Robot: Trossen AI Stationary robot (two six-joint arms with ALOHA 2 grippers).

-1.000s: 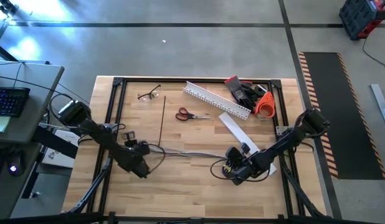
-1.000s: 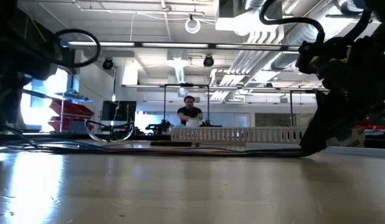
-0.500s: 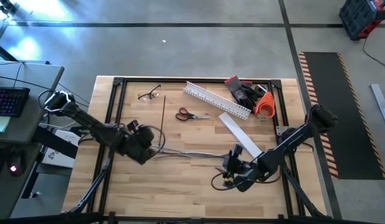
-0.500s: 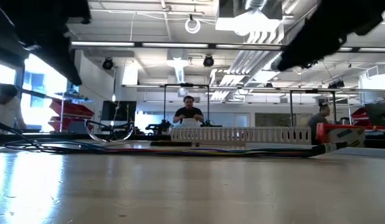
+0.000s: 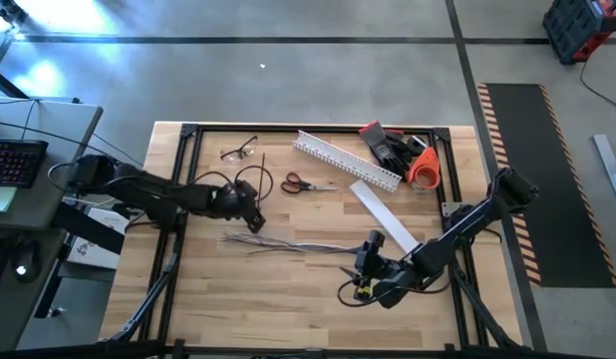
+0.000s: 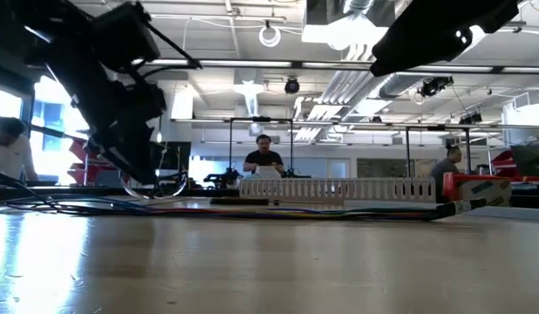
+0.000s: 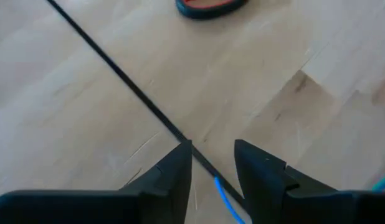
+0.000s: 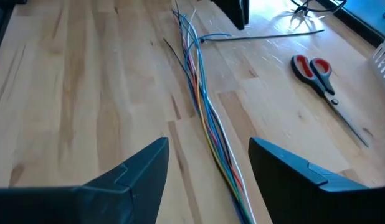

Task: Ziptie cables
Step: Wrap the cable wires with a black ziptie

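Observation:
The cables (image 5: 288, 245) lie loose on the table in a long thin bundle, and show in the right wrist view as cables (image 8: 205, 118) too. The ziptie (image 5: 262, 170), a thin black strip, lies flat and runs from the far side toward the cables' left end. My left gripper (image 5: 254, 219) is low over the ziptie's near part. In its wrist view my left gripper (image 7: 211, 152) is open, one finger on each side of the ziptie (image 7: 118, 71). My right gripper (image 5: 362, 269) hangs open above the cables' right end, part open in its wrist view (image 8: 208, 146), with nothing between the fingers. My left gripper comes at the ziptie slanting down, its fingers across the strip. The strip's near part (image 7: 180, 134) passes close by one fingertip (image 7: 180, 158). Whether that finger touches it I cannot tell. The ziptie lies flat on the table.
Red-handled scissors (image 5: 303, 183) lie just right of the ziptie. A white slotted duct (image 5: 343, 160), a flat white strip (image 5: 383, 214), an orange tape roll (image 5: 424, 170) and dark gloves (image 5: 388, 148) fill the far right. Glasses (image 5: 238, 152) lie far left. Bare wood lies in front of the cables.
My left gripper has left the cables' left end, swung toward the table's far edge and rolled, and now stands over the ziptie. My right gripper has risen off the cables' right end. The cables stay flat on the table.

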